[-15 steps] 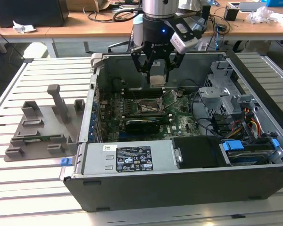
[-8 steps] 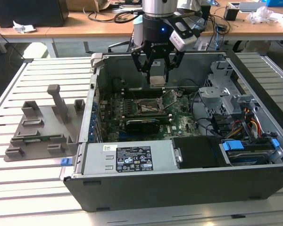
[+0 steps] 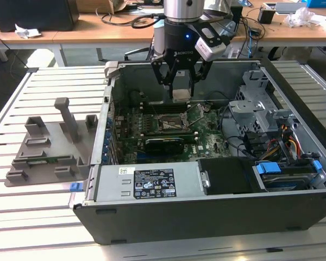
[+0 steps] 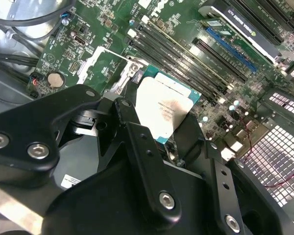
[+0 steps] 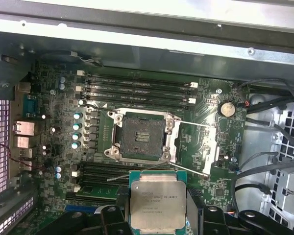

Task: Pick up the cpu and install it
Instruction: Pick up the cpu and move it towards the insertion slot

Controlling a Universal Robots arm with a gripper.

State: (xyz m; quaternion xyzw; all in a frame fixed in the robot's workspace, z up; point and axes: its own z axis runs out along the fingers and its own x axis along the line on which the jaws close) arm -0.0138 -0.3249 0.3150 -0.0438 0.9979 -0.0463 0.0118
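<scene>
Going by the exterior view from its left: a grey tray (image 3: 46, 147) sits on the slatted table (image 3: 22, 217), right next to the computer case. Then comes the open computer case (image 3: 206, 217) with the motherboard (image 3: 130, 130) lying flat inside. The drive cage (image 3: 250, 103) and a bundle of cables (image 3: 290, 144) fill the exterior view's right end.

The gripper (image 3: 180, 93) hangs inside the case, clamped on the cpu (image 3: 180, 94). From out here the chip is just a pale patch between the fingertips, hard to make out. It's up above the socket (image 3: 171, 122), not touching it.

In the second wrist view the black fingers (image 4: 137, 142) cover two opposite sides of the cpu (image 4: 164, 110), so you only get the silver top and a bit of green rim. In the first wrist view part of the cpu (image 5: 158, 205) runs off the picture, with the gripper (image 5: 158, 215) hugging both sides.

Orientation: metal top faces the wrist cameras, so the chip looks roughly level. It's close to square (barely any long axis). In the first wrist view its edges line up roughly with the bare socket (image 5: 139, 134), whose load plate (image 5: 193, 147) is swung open just beside it, with memory slots (image 5: 137, 88) on the far side
</scene>
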